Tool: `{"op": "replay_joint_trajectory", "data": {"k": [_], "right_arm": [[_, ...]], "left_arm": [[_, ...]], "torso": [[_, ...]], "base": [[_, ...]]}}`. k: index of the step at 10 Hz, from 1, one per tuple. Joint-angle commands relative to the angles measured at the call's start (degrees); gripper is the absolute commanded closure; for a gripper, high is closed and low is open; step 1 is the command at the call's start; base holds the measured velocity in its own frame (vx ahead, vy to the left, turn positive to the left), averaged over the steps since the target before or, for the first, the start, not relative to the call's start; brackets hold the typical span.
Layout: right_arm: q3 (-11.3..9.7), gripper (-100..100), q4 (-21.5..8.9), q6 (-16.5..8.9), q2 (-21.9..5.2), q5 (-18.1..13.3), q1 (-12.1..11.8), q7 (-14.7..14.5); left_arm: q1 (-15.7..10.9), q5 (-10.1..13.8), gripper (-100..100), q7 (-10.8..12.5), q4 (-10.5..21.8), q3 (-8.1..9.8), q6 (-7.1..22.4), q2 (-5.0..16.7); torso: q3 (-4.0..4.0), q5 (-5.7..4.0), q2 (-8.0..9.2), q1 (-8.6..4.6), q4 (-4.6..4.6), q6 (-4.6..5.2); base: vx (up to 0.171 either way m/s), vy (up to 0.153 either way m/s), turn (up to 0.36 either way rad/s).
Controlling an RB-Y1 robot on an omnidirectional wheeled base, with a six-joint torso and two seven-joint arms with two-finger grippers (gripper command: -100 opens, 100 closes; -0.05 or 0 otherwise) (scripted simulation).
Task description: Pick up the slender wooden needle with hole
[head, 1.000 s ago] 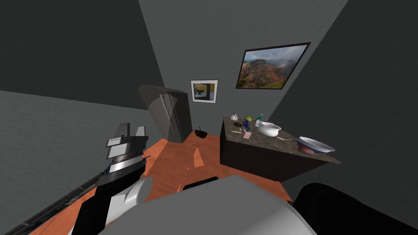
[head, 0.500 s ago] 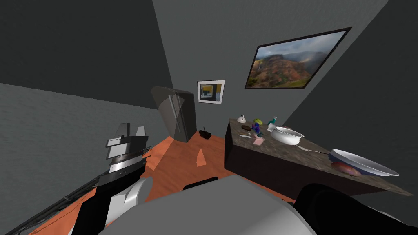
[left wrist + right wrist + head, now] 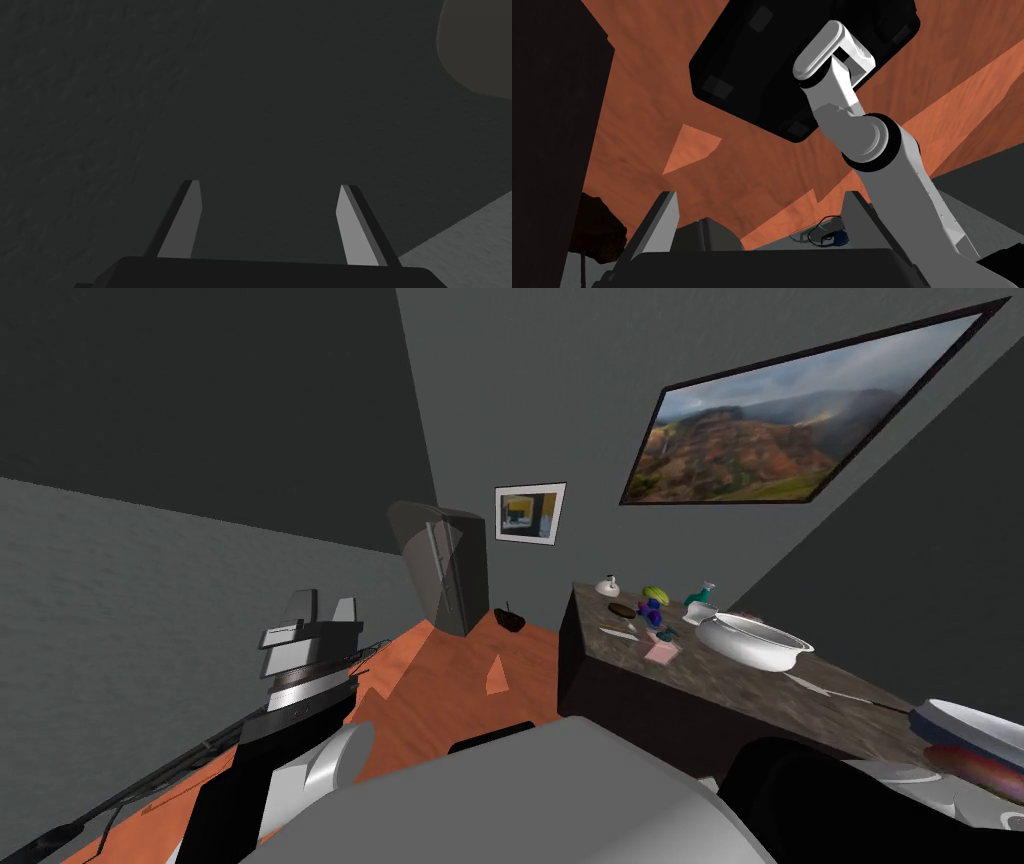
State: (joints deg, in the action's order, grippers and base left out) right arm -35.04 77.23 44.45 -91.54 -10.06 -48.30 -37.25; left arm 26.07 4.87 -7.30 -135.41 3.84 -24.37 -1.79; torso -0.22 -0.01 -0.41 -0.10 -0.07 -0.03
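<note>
Needle [image 3: 617, 633] lies as a thin pale sliver flat on the mottled stone top of the dark counter [image 3: 620, 688], near its far end and well apart from both of my arms; I cannot make out its hole or its material from here. Just beyond it sits a dark oval disc [image 3: 622, 610], and beside that a small blue and purple figure with a green top [image 3: 653, 606]. A pink square [image 3: 662, 654] lies flat on the near side of the needle. Farther back on the counter stand a small white bottle [image 3: 607, 586] and a teal spray bottle [image 3: 700, 593]. A wide white pot [image 3: 752, 640] rests toward the counter's middle. A grey fridge [image 3: 450, 568] stands against the far wall past the counter's end, with a small black object [image 3: 510, 619] on the orange floor [image 3: 450, 688] between them. My left gripper [image 3: 320, 610] is raised at my left, beside the grey wall, and the left wrist view shows its fingers [image 3: 192, 220] spread wide with nothing between them. My right gripper [image 3: 762, 197] points down at the orange floor, its blades likewise spread and empty.
</note>
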Motion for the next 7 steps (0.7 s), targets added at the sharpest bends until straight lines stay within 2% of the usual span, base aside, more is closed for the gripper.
{"op": "replay_joint_trajectory", "data": {"k": [1, 2, 3, 4, 5, 7], "right_arm": [[-1.06, -100, -2.86, -0.50, -2.86, -0.98, 0.01, -0.41], [-1.06, -100, -3.19, -0.50, -2.90, -0.98, 0.01, -0.41], [-1.65, -100, -5.43, -0.25, -4.61, -1.57, 0.22, -0.48], [-1.65, -100, -5.82, -0.25, -4.61, -1.57, 0.22, -0.48], [-2.19, -100, -7.90, -0.04, -6.03, -2.13, 0.49, -0.47], [-2.19, -100, -8.31, -0.04, -6.03, -2.13, 0.49, -0.47]], "left_arm": [[0.00, 0.00, 0, 0.00, 0.00, 0.00, 0.00, 0.00], [0.01, 0.00, 0, 0.00, 0.00, 0.00, 0.00, 0.00], [0.02, 0.00, 0, 0.00, -0.01, 0.01, -0.01, 0.00], [0.01, 0.00, 0, 0.00, 0.00, 0.00, 0.00, 0.00], [0.01, 0.00, 0, 0.00, -0.01, 0.01, 0.00, 0.00], [0.01, 0.00, 0, 0.00, -0.01, 0.01, 0.00, 0.00]], "torso": [[0.00, 0.00, 0.00, 0.00, 0.00, 0.00], [-0.21, -0.01, -0.38, 0.04, -0.08, 0.01], [-0.17, 0.00, -0.27, 0.05, -0.08, 0.07], [-0.10, -0.01, -0.16, 0.00, -0.04, 0.01], [-0.02, -0.03, -0.02, -0.07, -0.01, 0.09], [-0.03, -0.07, -0.03, -0.13, -0.01, 0.10]], "base": [[0.241, 0.012, 0.317], [0.180, -0.002, 0.115], [0.131, -0.019, 0.250], [0.103, -0.047, 0.117], [0.141, -0.065, 0.190], [0.082, -0.037, 0.054]]}}
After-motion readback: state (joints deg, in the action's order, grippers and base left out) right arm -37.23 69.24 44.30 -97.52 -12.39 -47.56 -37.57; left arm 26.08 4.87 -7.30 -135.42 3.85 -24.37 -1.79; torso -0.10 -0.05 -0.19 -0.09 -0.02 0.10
